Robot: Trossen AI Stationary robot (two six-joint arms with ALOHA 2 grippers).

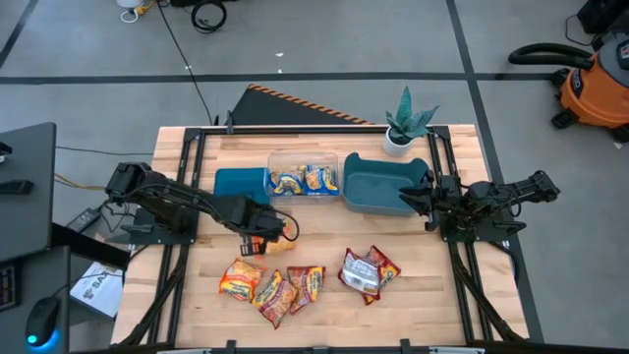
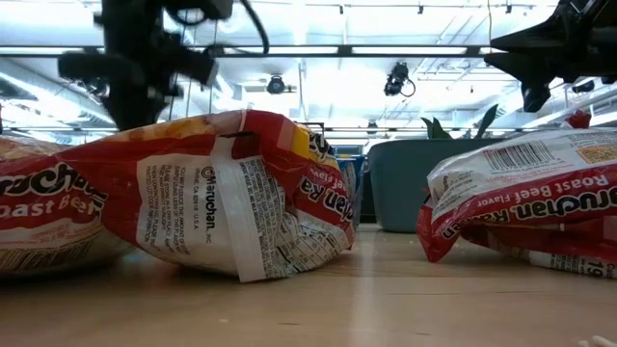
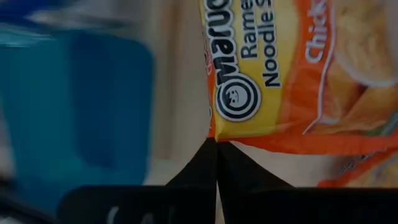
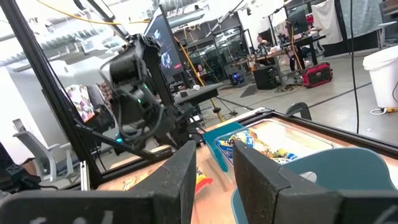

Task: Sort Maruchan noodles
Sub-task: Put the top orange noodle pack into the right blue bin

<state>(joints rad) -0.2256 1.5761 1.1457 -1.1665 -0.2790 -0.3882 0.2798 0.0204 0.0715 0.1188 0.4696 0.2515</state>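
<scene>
The pale wooden table (image 1: 324, 315) is walled along its far side by three bins in a row: a small teal bin (image 1: 239, 183), a clear plastic bin (image 1: 303, 180) holding blue-and-yellow ramen packets (image 1: 303, 180), and a larger teal bin (image 1: 378, 185), with a small potted plant (image 1: 405, 126) behind them. Bare wood lies open between the bins and the packets nearer the front edge.

The left gripper (image 1: 275, 234) hangs just in front of the small teal bin, fingers pressed together on the lower edge of an orange-yellow crinkly ramen packet (image 3: 298, 68); the left wrist view shows the fingertips (image 3: 208, 165) meeting at the packet's seam. In the high view the packet is mostly covered by the gripper, so whether it clears the table is hard to say.

In front, a cluster of orange-and-red packets (image 1: 271, 287) lies left of centre, overlapping one another, and a pile of red-and-silver packets (image 1: 367, 272) sits well apart to the right.

The right gripper (image 1: 421, 200) waits at the large teal bin's right end, fingers spread.

In the low view the near packets fill the frame and hide most of the bins.
</scene>
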